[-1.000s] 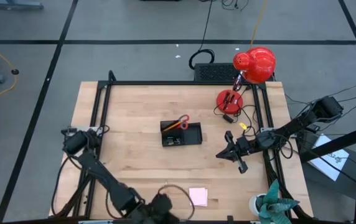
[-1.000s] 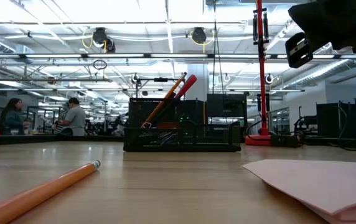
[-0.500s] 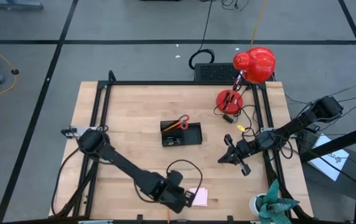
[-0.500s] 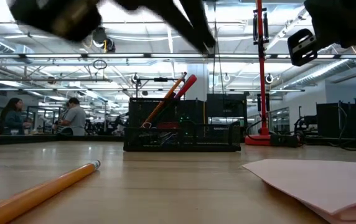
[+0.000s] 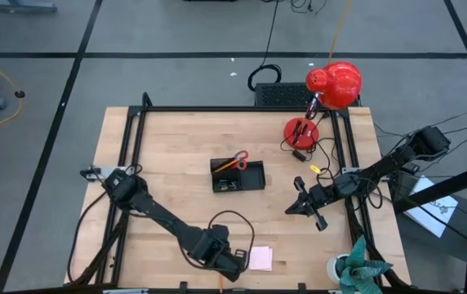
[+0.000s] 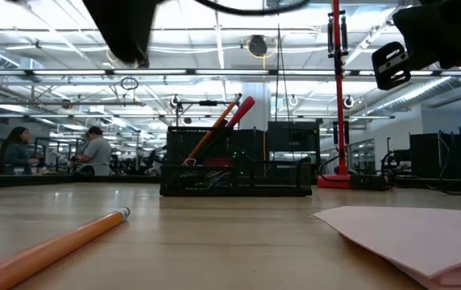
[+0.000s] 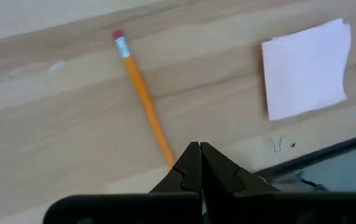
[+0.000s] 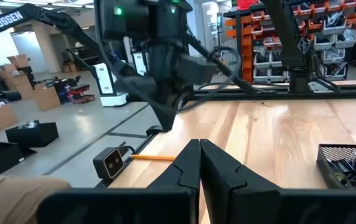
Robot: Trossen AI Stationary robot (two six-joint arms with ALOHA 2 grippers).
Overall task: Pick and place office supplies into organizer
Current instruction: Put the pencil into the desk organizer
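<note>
Wooden table (image 5: pixel 176 163) inside a black frame, workshop beyond. My left pincer (image 7: pixel 200 163) has its fingers pressed together, holding nothing, and hangs over the near edge above an orange pencil (image 7: pixel 144 102) lying flat, eraser end pointing away. Near the pencil lies the pale pink sticky-note pad (image 7: pixel 307 67), apart from it. My right pincer (image 5: pixel 305 200), likewise closed and empty, waits at the table's right side. Centre table stands the black organizer (image 5: pixel 237 175), holding red-handled scissors (image 6: pixel 239 109) and a second pencil (image 6: pixel 212 129), both tilted.
</note>
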